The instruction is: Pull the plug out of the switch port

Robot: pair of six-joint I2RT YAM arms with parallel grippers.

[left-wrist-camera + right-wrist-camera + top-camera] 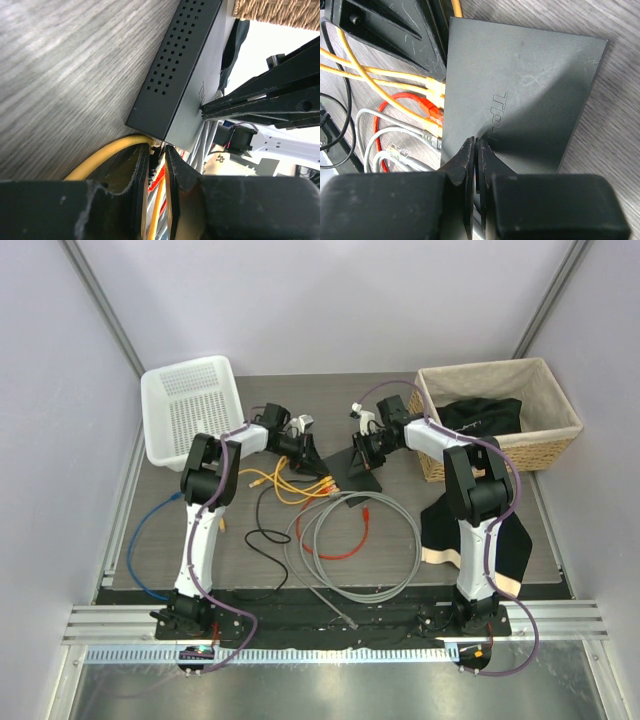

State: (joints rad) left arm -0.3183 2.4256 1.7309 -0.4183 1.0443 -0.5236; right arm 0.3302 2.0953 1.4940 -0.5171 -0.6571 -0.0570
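left gripper (156, 150): jaws at a narrow slot, gripping a yellow plug (153, 145) right at the corner of the switch (187, 75), where the port edge starts. The plug's yellow lead (156, 210) runs back between the fingers. A second yellow cable (102, 157) curves off outside the jaw, on the table side.

right gripper (475, 146): closed with nothing between the fingers, the shut fingertips pressing on the switch's lettered face. The left wrist view agrees: right fingers (260, 97) press on the casing's flat face.

The switch is mid-table between the two grippers, port edge facing left, lettered face toward the right wrist camera. Can't tell if it's flat on the table (330, 390) or lifted.

Along the same port edge, going toward the right gripper: another yellow plug (436, 91), orange plug (431, 107), gray plug (431, 136), all butted against the edge.

Outward:
- yellow cables (285, 485) bunch just left of the switch
- gray cable (413, 545) loops on the near side of it
- thin orange cable (340, 555) lies inside that loop
- black cable (250, 530) lies left of the loop
- blue cable (133, 545) runs by the table's left edge
- white basket (185, 410) far left
- wicker basket (545, 445) far right, black cloth (480, 415) inside
- black-and-cream cloth (440, 525) near right, beside the right arm
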